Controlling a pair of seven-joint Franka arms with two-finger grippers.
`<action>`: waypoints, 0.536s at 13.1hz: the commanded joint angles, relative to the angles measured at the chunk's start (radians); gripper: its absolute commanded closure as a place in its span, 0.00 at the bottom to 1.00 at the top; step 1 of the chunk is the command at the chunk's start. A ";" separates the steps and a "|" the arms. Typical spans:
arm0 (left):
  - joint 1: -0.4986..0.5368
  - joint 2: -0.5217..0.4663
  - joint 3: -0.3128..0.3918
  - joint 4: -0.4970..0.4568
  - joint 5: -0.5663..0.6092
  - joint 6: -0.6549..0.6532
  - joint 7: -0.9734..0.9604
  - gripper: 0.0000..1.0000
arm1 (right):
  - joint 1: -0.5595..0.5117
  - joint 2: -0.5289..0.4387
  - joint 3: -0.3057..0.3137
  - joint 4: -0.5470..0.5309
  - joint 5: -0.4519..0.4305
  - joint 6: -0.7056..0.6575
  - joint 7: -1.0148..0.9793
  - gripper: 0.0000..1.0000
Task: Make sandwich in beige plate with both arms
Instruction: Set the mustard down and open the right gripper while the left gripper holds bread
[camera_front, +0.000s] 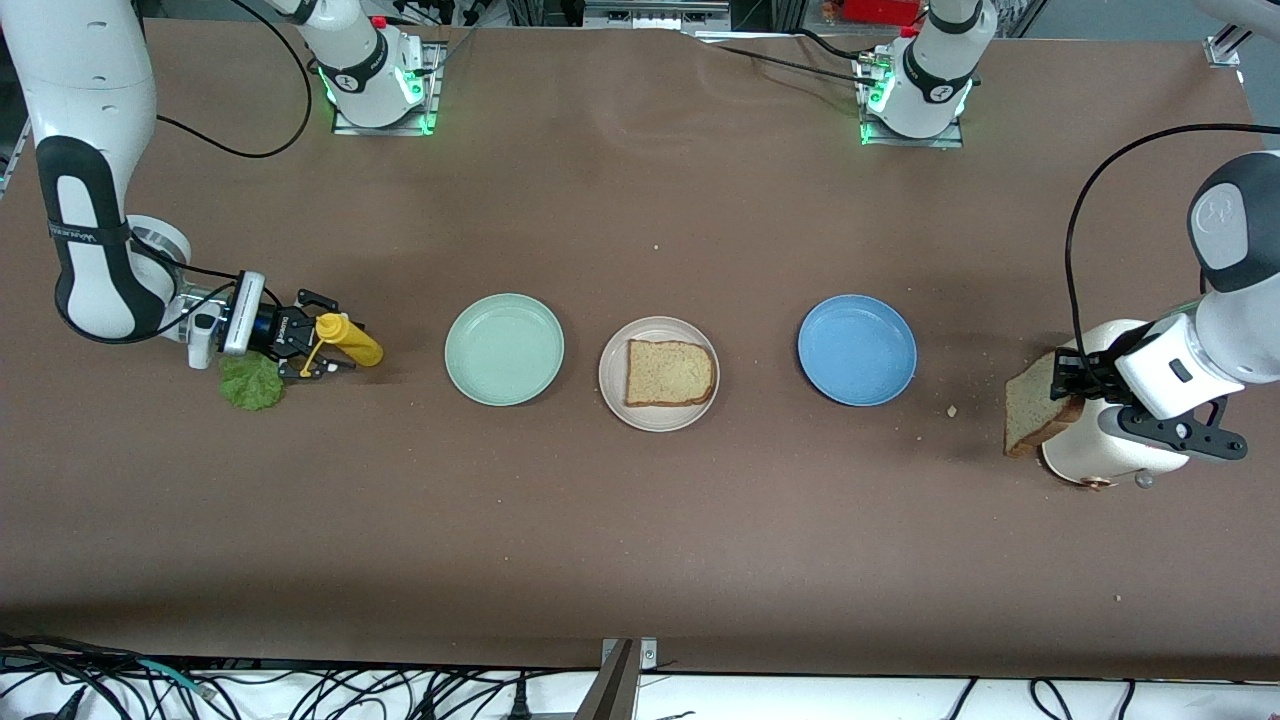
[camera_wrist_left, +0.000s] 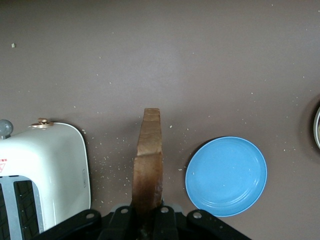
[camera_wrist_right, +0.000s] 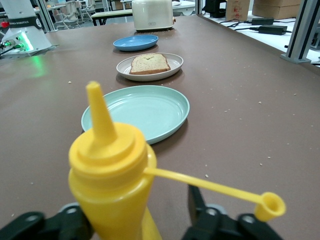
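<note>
Three plates are set in a row between the two tools. A bread slice (camera_front: 670, 373) lies on the middle plate (camera_front: 659, 374). A squeeze bottle (camera_front: 349, 341) stands between the right tool's (camera_front: 325, 338) fingers, with a lettuce leaf (camera_front: 251, 381) just beside that tool. A second slice (camera_front: 1036, 403) is clamped in the left tool (camera_front: 1066, 373), beside the toaster (camera_front: 1105, 460).

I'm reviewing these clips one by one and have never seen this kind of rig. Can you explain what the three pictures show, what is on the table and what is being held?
Two white robot arms work at a brown table. One picture looks down from across the table; the other two come from cameras on each wrist.

In a row lie a mint green round plate, a beige round plate carrying one square brown bread slice, and a blue round plate.

The left end effector is shut on a second brown bread slice, above the table beside a white toaster.

The right end effector is around a yellow squeeze bottle, fingers apart; a ruffled green lettuce leaf lies beside it.
</note>
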 joint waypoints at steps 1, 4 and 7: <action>-0.004 0.002 0.009 0.017 -0.021 -0.068 -0.099 1.00 | -0.013 -0.013 -0.003 0.010 0.007 -0.024 0.080 0.00; -0.006 0.001 0.007 0.017 -0.014 -0.116 -0.227 1.00 | -0.007 -0.026 -0.013 0.019 -0.015 -0.026 0.149 0.00; -0.006 -0.001 0.006 0.019 -0.012 -0.145 -0.245 1.00 | -0.010 -0.060 -0.020 0.040 -0.068 -0.049 0.247 0.00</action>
